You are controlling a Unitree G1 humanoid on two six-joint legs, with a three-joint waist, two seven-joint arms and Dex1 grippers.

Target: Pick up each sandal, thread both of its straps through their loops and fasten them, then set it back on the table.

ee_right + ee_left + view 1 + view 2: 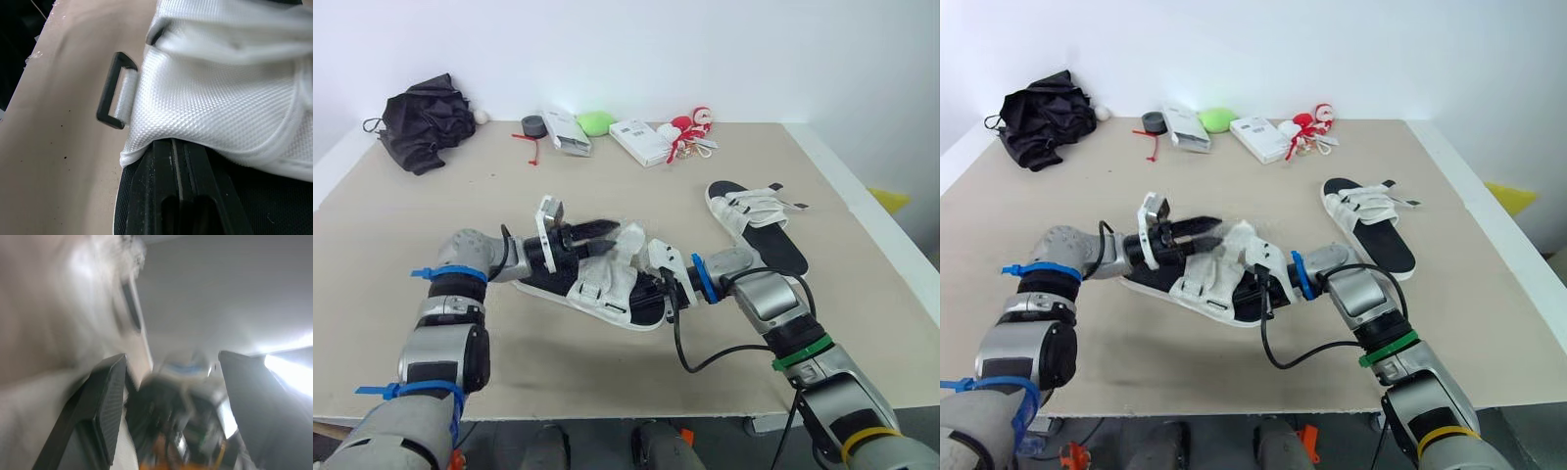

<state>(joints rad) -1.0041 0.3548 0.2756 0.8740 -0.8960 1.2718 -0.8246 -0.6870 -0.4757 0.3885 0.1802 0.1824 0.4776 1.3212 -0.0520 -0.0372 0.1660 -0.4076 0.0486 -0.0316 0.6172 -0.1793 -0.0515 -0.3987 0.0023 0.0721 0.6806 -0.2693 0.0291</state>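
Prob. a robotics lab or test rm rather than a home: bare white wall (pixel 724 49) behind a plain beige board table (pixel 607 166) w/ white edging, standing close to the wall. Misc. unrelated props sit in a row along the table's far edge, i.e. black cloth bundle (pixel 426 122) at the far-left corner, then tape roll (pixel 532 125), green obj. (pixel 596 122), white boxes (pixel 639 142) and red-and-white trinkets (pixel 690 127), which reads as staged test clutter.
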